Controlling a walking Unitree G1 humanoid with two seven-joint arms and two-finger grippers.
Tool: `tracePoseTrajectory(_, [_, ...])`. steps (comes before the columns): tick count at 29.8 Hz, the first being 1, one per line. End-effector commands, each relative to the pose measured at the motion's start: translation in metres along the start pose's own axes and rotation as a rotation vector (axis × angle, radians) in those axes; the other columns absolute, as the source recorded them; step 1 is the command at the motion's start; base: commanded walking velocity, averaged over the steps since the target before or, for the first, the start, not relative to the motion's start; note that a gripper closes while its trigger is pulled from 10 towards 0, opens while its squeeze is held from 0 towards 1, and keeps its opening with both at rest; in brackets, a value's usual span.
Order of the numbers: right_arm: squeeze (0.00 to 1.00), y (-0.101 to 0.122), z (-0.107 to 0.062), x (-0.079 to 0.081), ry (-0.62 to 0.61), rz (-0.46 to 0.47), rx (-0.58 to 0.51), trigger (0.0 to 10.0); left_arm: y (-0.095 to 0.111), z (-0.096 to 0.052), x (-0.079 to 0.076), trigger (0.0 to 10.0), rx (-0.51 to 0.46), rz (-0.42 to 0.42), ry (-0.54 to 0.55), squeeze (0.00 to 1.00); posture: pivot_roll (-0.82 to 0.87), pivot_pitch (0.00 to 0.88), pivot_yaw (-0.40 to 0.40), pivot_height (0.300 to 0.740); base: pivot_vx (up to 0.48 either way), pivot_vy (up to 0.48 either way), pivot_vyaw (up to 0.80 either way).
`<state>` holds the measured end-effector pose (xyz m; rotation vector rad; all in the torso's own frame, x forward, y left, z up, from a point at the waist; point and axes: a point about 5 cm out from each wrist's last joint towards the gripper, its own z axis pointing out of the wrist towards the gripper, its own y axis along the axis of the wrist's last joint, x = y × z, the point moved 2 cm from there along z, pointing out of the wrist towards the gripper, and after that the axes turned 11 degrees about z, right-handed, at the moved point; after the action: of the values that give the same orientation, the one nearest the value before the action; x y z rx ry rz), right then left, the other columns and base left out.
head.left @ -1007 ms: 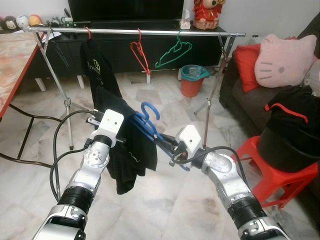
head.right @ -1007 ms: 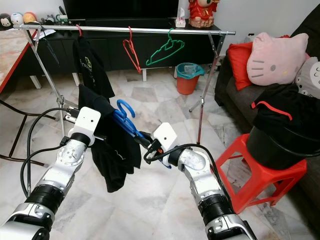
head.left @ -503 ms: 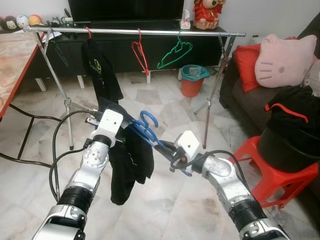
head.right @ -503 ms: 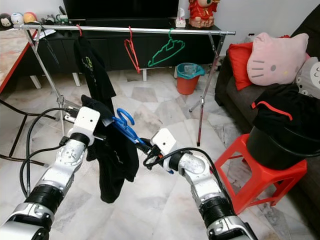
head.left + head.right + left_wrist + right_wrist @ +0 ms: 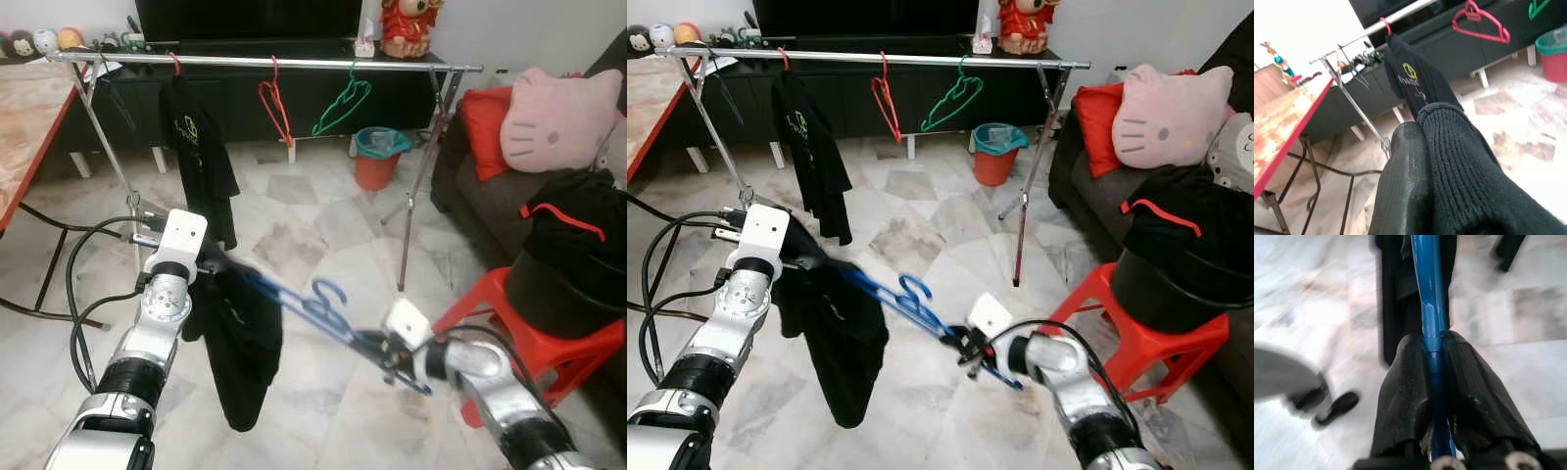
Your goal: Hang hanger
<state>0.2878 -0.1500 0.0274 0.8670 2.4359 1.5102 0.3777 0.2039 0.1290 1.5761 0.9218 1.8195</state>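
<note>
A blue hanger (image 5: pixel 312 303) slants low over the floor, one end inside a black garment (image 5: pixel 238 345). My right gripper (image 5: pixel 385 351) is shut on the hanger's other end; in the right wrist view the blue bar (image 5: pixel 1429 308) is pinched between both fingers (image 5: pixel 1406 387). My left gripper (image 5: pixel 209 258) is shut on the garment's collar, and black knit cloth (image 5: pixel 1464 161) covers its finger (image 5: pixel 1400 191). The garment hangs down from it. Beyond stands the silver clothes rail (image 5: pixel 294 63), carrying a black shirt (image 5: pixel 198 147), a red hanger (image 5: pixel 274 106) and a green hanger (image 5: pixel 341 98).
A red stool (image 5: pixel 488 315) bearing a black tub of clothes (image 5: pixel 570 279) stands close on my right, before a dark sofa with a pink cushion (image 5: pixel 560 119). A red bin (image 5: pixel 376 157) sits behind the rail. A table (image 5: pixel 27 117) and cables (image 5: pixel 83 294) lie left.
My right gripper has dropped lower and to the right, pulling the blue hanger down and out. My left gripper has shifted left with the garment, which now hangs longer.
</note>
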Motion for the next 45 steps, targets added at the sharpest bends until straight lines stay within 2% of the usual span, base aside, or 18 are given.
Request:
tracePoseTrajectory(1, [0.0,-0.003,-0.003,0.003,0.042,-0.011,0.028,0.0,0.0,0.004,0.004,0.0,0.024,-0.01,0.022,0.0,0.01,0.0,-0.062,0.74,0.0,0.0,0.0])
tracePoseTrajectory(3, [0.0,-0.004,-0.007,0.002,0.055,-0.003,0.035,0.0,-0.01,0.001,-0.002,0.0,0.081,-0.01,-0.011,0.0,0.01,0.0,-0.059,0.74,0.0,0.0,0.0])
tracePoseTrajectory(4, [0.0,-0.002,-0.008,0.004,0.083,0.013,0.023,0.0,-0.018,-0.001,-0.007,10.0,0.118,-0.004,-0.033,0.0,0.01,0.0,-0.056,0.74,0.0,0.0,0.0])
tracePoseTrajectory(7, [0.0,0.001,-0.01,0.007,0.129,0.029,-0.002,0.0,-0.034,-0.009,-0.016,10.0,0.182,-0.009,-0.072,0.0,0.01,0.0,-0.051,0.74,0.0,0.0,0.0])
tracePoseTrajectory(12, [0.0,0.002,-0.009,-0.004,0.025,0.036,-0.035,0.0,-0.049,-0.017,-0.021,10.0,0.228,-0.016,-0.099,0.0,0.01,0.0,-0.049,0.74,0.0,0.0,0.0])
tracePoseTrajectory(13, [0.0,0.001,-0.006,-0.013,-0.091,0.073,-0.062,10.0,-0.06,-0.025,-0.027,10.0,0.257,-0.025,-0.148,0.0,0.02,0.0,-0.047,0.74,0.0,0.0,0.0])
tracePoseTrajectory(14, [0.0,-0.001,-0.003,-0.02,-0.21,0.103,-0.098,10.0,-0.065,-0.032,-0.035,10.0,0.259,-0.063,-0.203,0.0,0.02,0.0,-0.047,0.74,0.0,0.0,0.0])
tracePoseTrajectory(16, [0.0,-0.002,-0.002,-0.022,-0.244,0.113,-0.107,10.0,-0.066,-0.034,-0.036,10.0,0.255,-0.076,-0.215,0.0,0.02,0.0,-0.046,0.74,0.0,0.0,0.0])
tracePoseTrajectory(17, [0.0,-0.008,-0.001,-0.029,-0.385,0.167,-0.125,10.0,-0.069,-0.039,-0.04,10.0,0.254,-0.123,-0.234,0.0,0.02,0.0,-0.045,0.74,0.0,0.0,0.0])
tracePoseTrajectory(19, [0.0,-0.012,-0.001,-0.033,-0.464,0.198,-0.131,10.0,-0.071,-0.041,-0.042,10.0,0.251,-0.141,-0.243,0.0,0.02,0.0,-0.045,0.74,0.0,0.0,0.0])
tracePoseTrajectory(23, [0.0,-0.034,-0.011,-0.044,-0.813,0.467,-0.249,10.0,-0.065,-0.046,-0.047,10.0,0.191,-0.229,-0.255,0.0,0.02,0.0,-0.043,0.74,0.0,0.0,0.0])
tracePoseTrajectory(24, [0.0,-0.034,-0.011,-0.044,-0.813,0.467,-0.249,10.0,-0.065,-0.046,-0.047,10.0,0.191,-0.229,-0.255,0.0,0.02,0.0,-0.043,0.74,0.0,0.0,0.0])
tracePoseTrajectory(27, [0.0,-0.041,-0.025,-0.046,-1.039,0.502,-0.33,10.0,-0.05,-0.043,-0.045,10.0,0.104,-0.28,-0.229,0.0,0.03,0.0,-0.042,0.74,0.0,0.0,0.0])
tracePoseTrajectory(28, [0.0,-0.039,-0.028,-0.045,-1.086,0.467,-0.361,10.0,-0.043,-0.043,-0.045,10.0,0.071,-0.297,-0.226,0.0,0.02,0.0,-0.037,0.74,0.0,0.0,0.0])
tracePoseTrajectory(32, [0.0,-0.032,-0.031,-0.025,-1.071,0.359,-0.489,10.0,-0.016,-0.042,-0.04,10.0,-0.056,-0.4,-0.203,0.0,0.01,0.0,-0.015,0.74,0.0,0.0,0.0])
tracePoseTrajectory(35, [0.0,-0.035,-0.037,-0.015,-1.102,0.328,-0.519,10.0,-0.007,-0.044,-0.037,10.0,-0.099,-0.437,-0.194,0.0,0.0,0.0,0.001,0.74,0.0,0.0,0.0])
tracePoseTrajectory(40, [0.0,-0.033,-0.048,0.002,-1.154,0.242,-0.579,10.0,0.0,-0.05,-0.033,10.0,-0.142,-0.443,-0.181,0.0,-0.01,0.0,0.017,0.74,0.0,0.0,0.0])
tracePoseTrajectory(45, [0.0,-0.033,-0.046,0.016,-1.13,0.223,-0.588,10.0,-0.002,-0.061,-0.033,10.0,-0.153,-0.451,-0.192,0.0,-0.01,0.0,0.024,0.74,0.0,0.0,0.0])
